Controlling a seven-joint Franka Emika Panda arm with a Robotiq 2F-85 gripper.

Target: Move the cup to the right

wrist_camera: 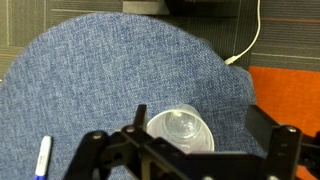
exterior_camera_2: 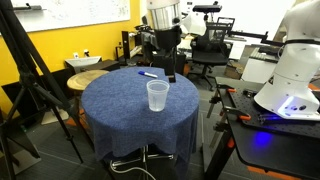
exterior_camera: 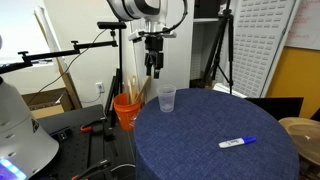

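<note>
Ok, status, left to right in an exterior view. Bucket (exterior_camera: 127,110) stands beside the table (exterior_camera: 200,125), off the cloth; not my target. Next is my gripper (exterior_camera: 154,72), hanging in the air over the table's far edge and touching nothing. Cup (exterior_camera: 166,99) is upright on the cloth, just right of my tips and below them, with a clear gap between us. Marker (exterior_camera: 237,142) lies flat, well apart from the cup, further right and nearer that camera.

Wrist view, same order: marker (wrist_camera: 43,158) at lower left, cup (wrist_camera: 182,130) low centre, mouth up, looks empty. My fingers (wrist_camera: 90,150) sit wide on either side of it, seen from above. Jaws are spread, nothing between the pads, no contact.

Both exterior views agree: the cup stands alone near the table edge and I'm above it, not on it.

Progress, my read: nothing of the move is done. This is pre-grasp alignment only. Left to do:
- come down and straddle the cup
- close lightly; thin plastic will likely buckle if squeezed hard
- carry it right, set it down upright, let go

Risks: tipping it with one finger on the way down, and the table edge is close.
</note>
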